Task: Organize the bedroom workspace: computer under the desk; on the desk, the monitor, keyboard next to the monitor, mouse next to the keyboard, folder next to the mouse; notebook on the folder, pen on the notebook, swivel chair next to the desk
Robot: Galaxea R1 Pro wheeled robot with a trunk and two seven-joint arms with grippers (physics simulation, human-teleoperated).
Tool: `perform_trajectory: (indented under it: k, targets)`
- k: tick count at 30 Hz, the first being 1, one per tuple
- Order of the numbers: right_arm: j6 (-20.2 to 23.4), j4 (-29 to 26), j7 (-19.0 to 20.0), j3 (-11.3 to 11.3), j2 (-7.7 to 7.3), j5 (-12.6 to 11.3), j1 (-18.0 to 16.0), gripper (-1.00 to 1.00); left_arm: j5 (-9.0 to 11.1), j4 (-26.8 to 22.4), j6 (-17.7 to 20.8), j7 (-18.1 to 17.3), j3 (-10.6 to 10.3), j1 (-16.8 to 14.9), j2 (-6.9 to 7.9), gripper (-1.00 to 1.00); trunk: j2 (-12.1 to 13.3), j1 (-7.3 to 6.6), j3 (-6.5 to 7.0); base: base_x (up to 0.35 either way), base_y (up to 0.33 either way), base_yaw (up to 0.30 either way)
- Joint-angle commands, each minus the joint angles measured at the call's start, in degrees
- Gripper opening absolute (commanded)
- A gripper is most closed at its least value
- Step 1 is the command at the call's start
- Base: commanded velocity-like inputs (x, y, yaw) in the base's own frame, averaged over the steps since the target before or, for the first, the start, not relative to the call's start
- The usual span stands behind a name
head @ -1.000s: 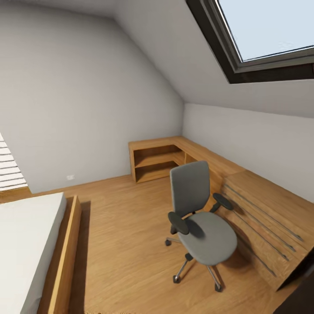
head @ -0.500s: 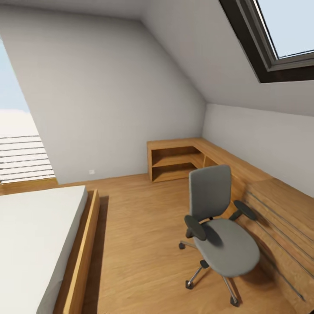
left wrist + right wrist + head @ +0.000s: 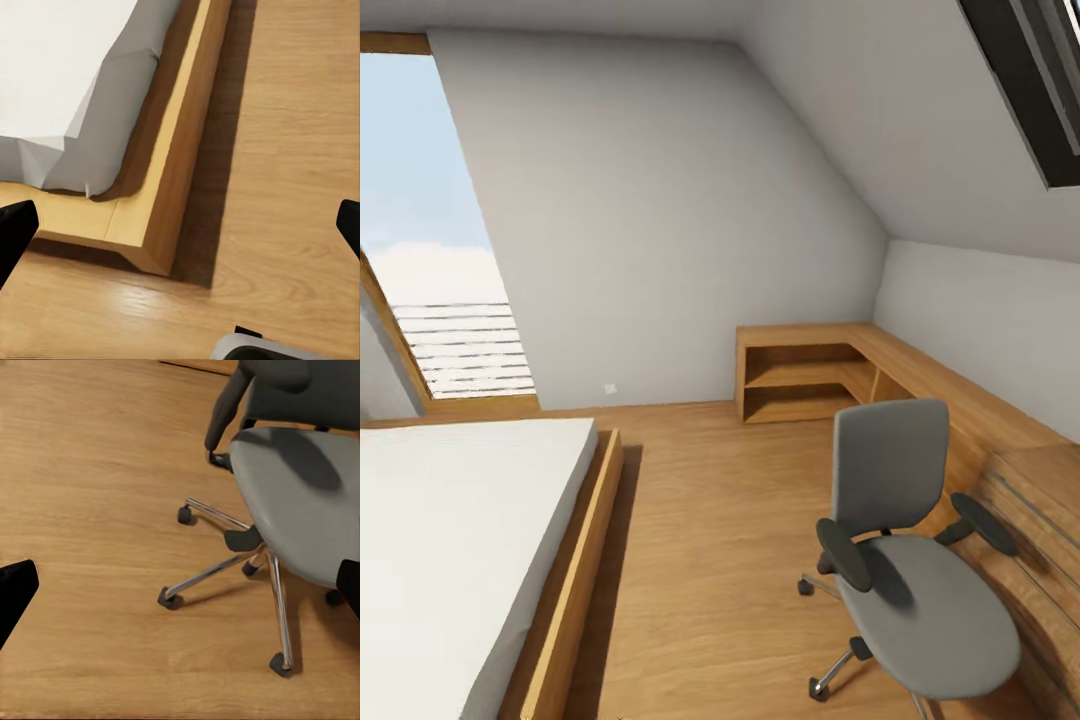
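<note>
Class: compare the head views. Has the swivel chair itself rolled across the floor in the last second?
No. The swivel chair keeps its place beside the wooden chest; both slide right together, so the camera turned left.

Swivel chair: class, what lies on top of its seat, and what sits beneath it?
The swivel chair has a bare grey seat with nothing on it. In the right wrist view, chrome legs on black casters stand under it on the wooden floor. The seat hides the central column.

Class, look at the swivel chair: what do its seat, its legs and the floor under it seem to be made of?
The swivel chair's seat looks like matte grey fabric, with no shine. Its legs look like polished metal: thin, silvery, with bright highlights. The floor looks like light wood with a satin finish, showing grain lines, though it may be laminate.
</note>
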Motion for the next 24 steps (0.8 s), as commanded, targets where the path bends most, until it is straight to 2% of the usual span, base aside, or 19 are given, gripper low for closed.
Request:
perform_trajectory:
  k: [1,6,18,24]
  targets:
    - [0.6,0.12,-0.57,0.18,0.01,0.45,-0.08,1.0,0.38,-0.12,-0.09,0.3,-0.49,0.01,0.03,1.0,-0.12,0.04,-0.11,0.035,-0.021,0.255]
    - [4.51,0.11,-0.35,0.36,0.01,0.46,-0.08,1.0,0.39,-0.12,-0.09,0.31,-0.5,0.01,0.03,1.0,-0.12,0.04,-0.11,0.12,0.009,0.111]
    - [5.19,0.09,-0.29,0.39,0.01,0.47,-0.08,1.0,0.39,-0.12,-0.09,0.31,-0.5,0.01,0.03,1.0,-0.12,0.04,-0.11,0.288,0.078,0.012]
    - [5.22,0.03,-0.29,0.4,0.08,0.5,-0.08,1.0,0.39,-0.12,-0.09,0.31,-0.46,0.01,-0.03,1.0,-0.12,0.04,-0.11,0.2,0.025,0.001]
